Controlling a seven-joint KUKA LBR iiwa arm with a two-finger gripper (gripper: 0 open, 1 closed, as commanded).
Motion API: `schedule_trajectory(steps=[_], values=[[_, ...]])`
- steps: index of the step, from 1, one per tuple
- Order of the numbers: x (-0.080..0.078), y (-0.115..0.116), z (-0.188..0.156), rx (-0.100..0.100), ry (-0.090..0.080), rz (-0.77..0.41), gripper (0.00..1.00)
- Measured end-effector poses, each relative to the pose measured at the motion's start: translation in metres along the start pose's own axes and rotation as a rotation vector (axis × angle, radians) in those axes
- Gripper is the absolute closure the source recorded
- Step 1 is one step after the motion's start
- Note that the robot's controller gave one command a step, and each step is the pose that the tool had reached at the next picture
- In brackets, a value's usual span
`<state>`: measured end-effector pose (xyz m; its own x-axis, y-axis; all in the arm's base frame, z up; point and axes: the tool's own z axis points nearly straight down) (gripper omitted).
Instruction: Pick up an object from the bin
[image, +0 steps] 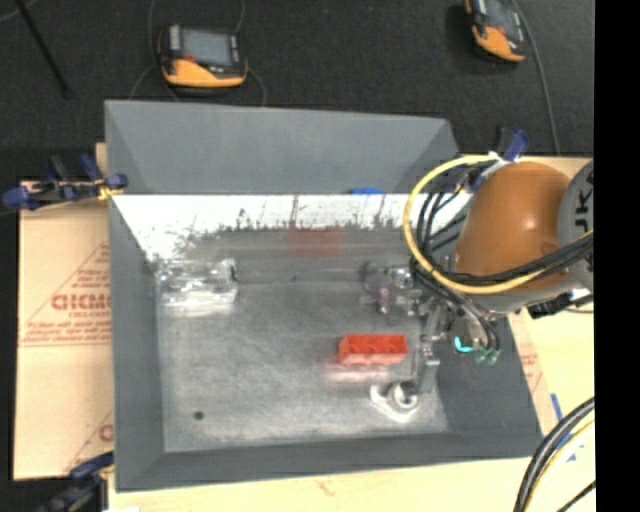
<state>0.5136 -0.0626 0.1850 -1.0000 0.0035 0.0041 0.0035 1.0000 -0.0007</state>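
We see the gripper (408, 392) low in the bin (260, 380), near its front right corner, its tip right at a small pale piece (393, 404) lying on the floor. We cannot tell whether the gripper is open or closed, nor whether it has anything in it. A red block (372, 348) lies just beside it, toward the middle. That closeness is the main risk as we judge it: a closing or lifting move could catch the block and drag it along, or push the low, flat-looking pale piece across the metal and out of reach. The sloped right wall is also near and could foul the arm (510, 225) if it shifts that way. A clear piece (200, 285) lies well apart at the far left. We can read no writing on anything in the bin, and the dark letters on the arm are cut off.
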Motion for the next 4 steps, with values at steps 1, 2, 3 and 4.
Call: schedule_trajectory(steps=[1,2,3,4], values=[[-0.06,-0.014,0.117,0.0,-0.005,0.03,0.0],[-0.05,-0.002,0.082,0.001,-0.011,0.005,0.0],[-0.057,-0.019,0.079,0.0,-0.012,0.068,0.0],[-0.067,-0.017,0.114,-0.002,-0.007,0.28,0.0]])
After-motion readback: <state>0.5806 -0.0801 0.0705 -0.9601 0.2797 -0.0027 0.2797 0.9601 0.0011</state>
